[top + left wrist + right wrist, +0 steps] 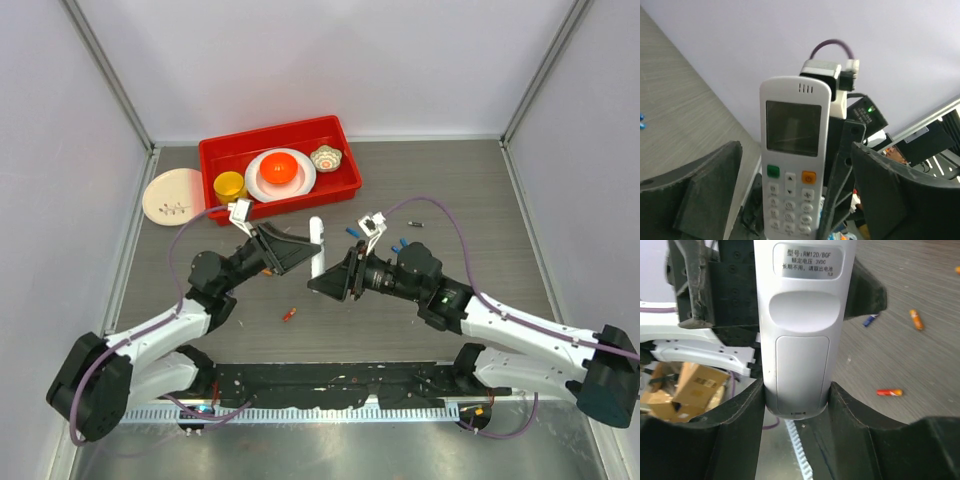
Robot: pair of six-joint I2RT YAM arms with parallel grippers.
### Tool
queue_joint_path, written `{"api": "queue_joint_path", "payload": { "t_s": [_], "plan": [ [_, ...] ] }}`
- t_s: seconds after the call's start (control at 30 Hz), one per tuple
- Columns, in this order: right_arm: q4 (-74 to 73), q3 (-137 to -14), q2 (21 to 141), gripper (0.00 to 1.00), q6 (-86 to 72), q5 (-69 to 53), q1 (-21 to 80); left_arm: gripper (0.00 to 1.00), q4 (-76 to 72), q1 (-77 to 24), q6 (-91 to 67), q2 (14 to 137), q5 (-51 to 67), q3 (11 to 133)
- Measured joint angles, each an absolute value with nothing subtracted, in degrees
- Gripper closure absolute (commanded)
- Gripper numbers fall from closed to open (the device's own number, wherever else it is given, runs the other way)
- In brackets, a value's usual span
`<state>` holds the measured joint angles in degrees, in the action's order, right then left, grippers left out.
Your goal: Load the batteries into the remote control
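Top external view: slim white plastic remote control (317, 243) between the two grippers, mid-table.
Right gripper (796, 392): black two-finger tool, clamped on both lower sides of remote control; labelled back facing its camera.
Left gripper (796, 150): spread, with a gap showing on each side of remote control's screen face.
Batteries (289, 315): tiny cylinders loose on grey wood-grain table (480, 200); red one near the arms, blue ones (352, 228) beside right wrist.
Far side: red plastic tray (270, 131) holding dishes.

left end effector (306, 256): fingers apart | right end effector (322, 283): fingers clamped
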<state>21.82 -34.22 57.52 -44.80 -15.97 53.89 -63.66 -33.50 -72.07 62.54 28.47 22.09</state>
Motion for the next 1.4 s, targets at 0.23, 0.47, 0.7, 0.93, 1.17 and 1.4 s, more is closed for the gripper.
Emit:
{"api": "queue_joint_path", "payload": {
  "t_s": [0.23,0.47,0.7,0.93,1.17,1.4],
  "plan": [
    [-8.82,-47.35,54.13,0.91,-29.89,-4.93,53.91,0.0,-35.46,-32.53,-62.26,53.34,25.36,29.1],
    [-27.68,-55.48,57.58,0.92,-20.97,10.17,56.6,0.0,-13.61,-35.07,-53.36,54.48,16.64,38.65],
    [-33.1,-56.69,61.82,0.92,-19.38,15.31,60.05,0.02,-8.43,-41.91,-49.93,59.81,9.96,40.21],
    [-33.21,-56.69,62.39,0.92,-19.84,16.4,61.04,0.13,-10.35,-44.16,-48.99,63.05,8.05,40.38],
    [-33.01,-56.69,63.16,0.92,-20.27,16.4,61.28,0.22,-15.07,-44.77,-49.93,65.56,7.07,40.38],
    [-32.97,-56.69,63.16,0.92,-20.53,16.4,61.41,0.34,-20.56,-45.23,-50.94,67.2,7.09,40.36]
  ]
}}
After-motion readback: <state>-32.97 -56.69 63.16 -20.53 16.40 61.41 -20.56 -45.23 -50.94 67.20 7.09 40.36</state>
